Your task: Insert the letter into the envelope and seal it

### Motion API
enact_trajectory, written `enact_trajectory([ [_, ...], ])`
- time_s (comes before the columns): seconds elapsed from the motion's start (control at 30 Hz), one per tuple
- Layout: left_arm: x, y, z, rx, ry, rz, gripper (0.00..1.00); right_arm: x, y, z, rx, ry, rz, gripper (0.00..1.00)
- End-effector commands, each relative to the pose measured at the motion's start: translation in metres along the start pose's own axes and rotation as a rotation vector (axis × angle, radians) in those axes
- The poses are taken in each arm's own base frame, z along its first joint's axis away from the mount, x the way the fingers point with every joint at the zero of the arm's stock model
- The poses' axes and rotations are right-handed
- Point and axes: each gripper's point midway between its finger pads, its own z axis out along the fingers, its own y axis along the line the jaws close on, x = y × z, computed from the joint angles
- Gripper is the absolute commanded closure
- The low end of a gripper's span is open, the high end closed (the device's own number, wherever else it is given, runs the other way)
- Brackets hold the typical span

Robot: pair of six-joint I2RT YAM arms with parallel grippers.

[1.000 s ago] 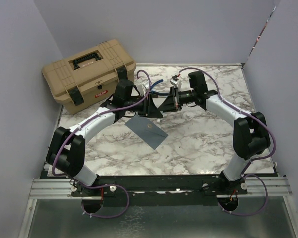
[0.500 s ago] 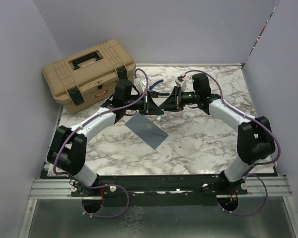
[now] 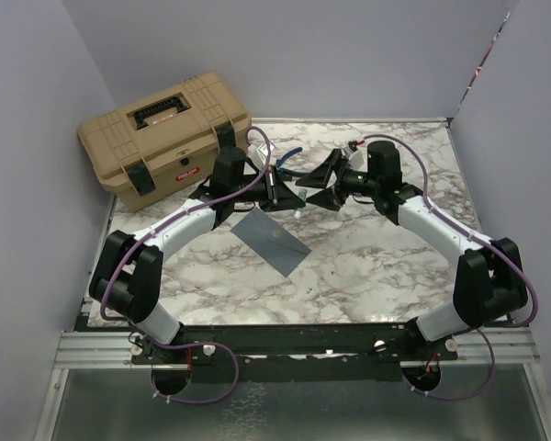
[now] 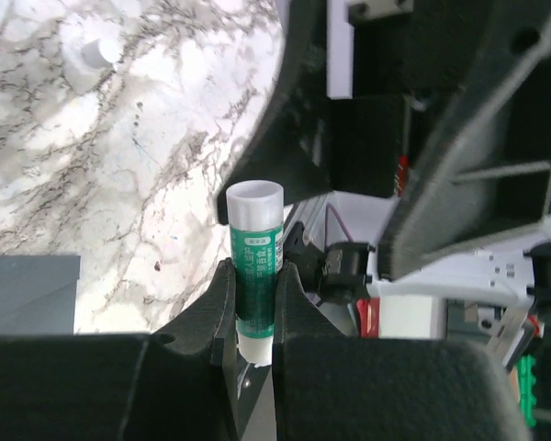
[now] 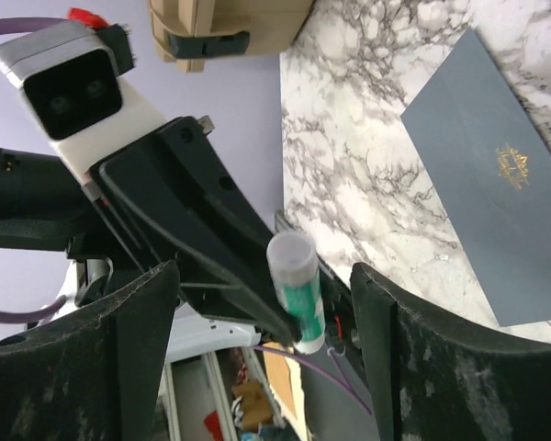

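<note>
Glue stick is clamped in your left hand. Your right hand is spread wide, close to its tip. You see the envelope flat on the surface, edges free, bare marble on its right.

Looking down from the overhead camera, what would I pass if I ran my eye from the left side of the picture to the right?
In order: tan toolbox → blue-grey envelope → right arm's black elbow.
</note>
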Motion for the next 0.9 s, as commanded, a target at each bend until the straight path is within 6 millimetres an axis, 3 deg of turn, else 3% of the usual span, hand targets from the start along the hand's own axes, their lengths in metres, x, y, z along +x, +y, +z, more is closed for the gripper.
enact_trajectory([
  [0.0,-0.017,0.011,0.004,-0.066,-0.099,-0.104,1.00,-0.014,0.008,-0.014,0.010,-0.135,-0.093,0.22],
  [0.27,-0.045,-0.003,0.002,-0.063,-0.219,-0.178,1.00,-0.006,-0.006,-0.030,0.116,-0.162,-0.221,0.22],
  [0.43,-0.054,-0.010,0.000,-0.048,-0.260,-0.206,1.00,-0.001,-0.001,-0.022,0.133,-0.142,-0.249,0.28],
  [0.67,-0.056,-0.013,-0.001,-0.045,-0.273,-0.208,1.00,0.005,0.005,-0.008,0.150,-0.093,-0.280,0.43],
  [0.87,-0.056,-0.015,-0.002,-0.038,-0.272,-0.208,1.00,0.001,-0.002,-0.003,0.201,-0.092,-0.282,0.49],
])
